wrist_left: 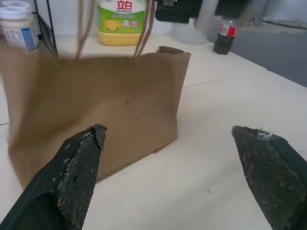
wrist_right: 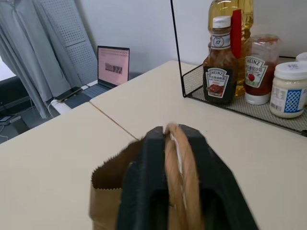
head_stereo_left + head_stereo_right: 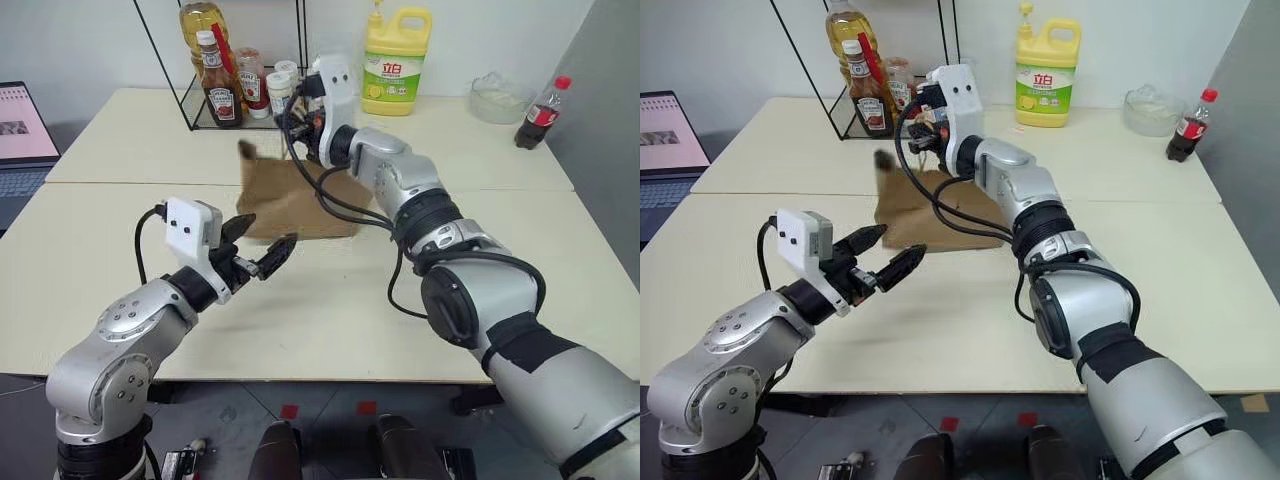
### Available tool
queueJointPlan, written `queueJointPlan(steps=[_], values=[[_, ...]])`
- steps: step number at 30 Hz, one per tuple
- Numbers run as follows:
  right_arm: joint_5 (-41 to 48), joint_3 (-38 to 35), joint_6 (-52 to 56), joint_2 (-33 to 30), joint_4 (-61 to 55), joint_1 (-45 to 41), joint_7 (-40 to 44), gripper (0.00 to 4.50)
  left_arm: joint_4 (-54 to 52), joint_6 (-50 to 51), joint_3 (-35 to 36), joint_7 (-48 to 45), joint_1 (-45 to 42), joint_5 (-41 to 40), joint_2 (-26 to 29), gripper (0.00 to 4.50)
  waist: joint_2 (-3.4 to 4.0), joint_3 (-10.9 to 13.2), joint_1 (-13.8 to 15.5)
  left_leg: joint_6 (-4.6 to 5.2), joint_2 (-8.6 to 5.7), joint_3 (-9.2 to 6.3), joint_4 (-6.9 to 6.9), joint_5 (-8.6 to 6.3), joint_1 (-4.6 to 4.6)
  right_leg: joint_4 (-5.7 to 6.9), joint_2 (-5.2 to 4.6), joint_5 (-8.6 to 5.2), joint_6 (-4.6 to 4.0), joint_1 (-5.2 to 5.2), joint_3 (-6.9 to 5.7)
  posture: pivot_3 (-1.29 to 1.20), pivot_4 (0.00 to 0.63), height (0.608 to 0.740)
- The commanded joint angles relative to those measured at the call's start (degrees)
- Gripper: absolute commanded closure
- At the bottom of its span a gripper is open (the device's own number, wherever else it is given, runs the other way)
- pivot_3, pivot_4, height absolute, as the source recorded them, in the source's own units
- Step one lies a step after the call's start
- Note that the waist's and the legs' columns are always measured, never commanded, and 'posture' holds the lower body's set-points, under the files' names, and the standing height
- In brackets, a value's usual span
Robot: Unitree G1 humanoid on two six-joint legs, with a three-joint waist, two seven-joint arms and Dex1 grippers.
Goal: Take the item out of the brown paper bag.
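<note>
The brown paper bag [image 3: 300, 200] stood upright on the surface [image 3: 120, 280], in front of the wire rack [image 3: 200, 100] of sauce bottles. The right end effector [image 2: 175, 158] was above the bag's mouth, its fingers pinched on the bag's string handles [image 2: 178, 182]. The left end effector [image 3: 258, 245] hovered near the bag's front, fingers spread wide and empty. The item could not be seen, so its place could not be told.
</note>
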Motion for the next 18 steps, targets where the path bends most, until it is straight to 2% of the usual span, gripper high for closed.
queueJointPlan(steps=[1,5,9,12,18], values=[[0.6,0.2,-0.3,0.1,-2.6,-0.3,1.8,2.86,-1.6,-1.9,0.1,0.6,0.8,0.6,0.2,0.00,0.00,0.0,0.0,0.00,0.00,0.00,0.00,0.00,0.00,0.00,0.00,0.00,0.00,0.00,0.00,0.00,0.150,0.740],[1.2,1.2,3.8,-1.5,-8.7,2.1,5.7,1.51,-1.6,-2.3,0.3,0.6,1.1,0.6,0.6,0.00,-0.01,0.0,0.1,0.00,0.00,-0.01,0.00,0.00,0.00,0.00,0.00,0.00,0.00,0.00,-0.01,0.00,0.150,0.740],[1.8,3.9,11.9,-5.7,-22.0,8.8,10.8,0.10,-0.3,-2.8,1.2,-0.2,0.0,0.7,2.0,0.00,-0.08,0.0,0.5,0.01,-0.01,-0.04,0.01,0.00,-0.01,-0.01,0.00,0.00,0.00,0.02,-0.03,0.00,0.150,0.740],[3.2,5.6,19.6,-9.8,-34.8,15.0,13.1,0.04,2.5,-3.4,1.8,-1.8,-2.3,1.3,4.2,0.00,-0.08,0.0,1.1,0.02,-0.02,-0.08,0.03,-0.01,0.00,-0.03,0.00,0.00,0.00,0.05,-0.05,0.00,0.150,0.740],[6.7,6.4,31.6,-17.6,-55.8,24.7,12.5,0.04,13.8,-6.0,0.6,-9.2,-11.0,4.6,13.0,0.00,-0.07,0.0,1.5,0.18,-0.01,-0.08,0.05,-0.10,0.00,-0.01,0.04,0.00,0.00,0.02,-0.04,0.00,0.150,0.740]])
